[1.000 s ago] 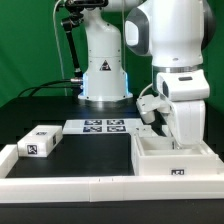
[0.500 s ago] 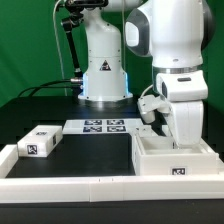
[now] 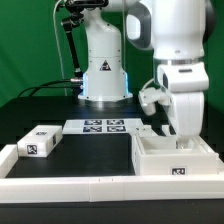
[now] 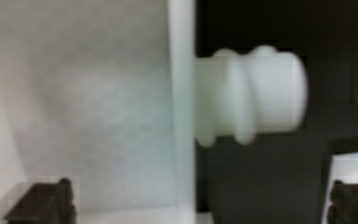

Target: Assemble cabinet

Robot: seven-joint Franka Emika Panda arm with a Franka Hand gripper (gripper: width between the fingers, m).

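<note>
One white cabinet body [image 3: 172, 160] sits at the exterior view's right of the dark desk [image 3: 90, 152], tucked just behind the low front rail [image 3: 70, 186], which likely braces it while the arm [image 3: 178, 60] hangs over it. The wrist view shows the fingers [image 4: 48, 200] spread wide, holding nothing, a white wall [image 4: 87, 90] and ribbed knob [image 4: 247, 95] blurred close ahead, seemingly just after letting go; a loose tagged panel [image 3: 38, 142] waits well apart.

The wrist view is blurred, and its edge crops the pincer [image 4: 201, 205].
</note>
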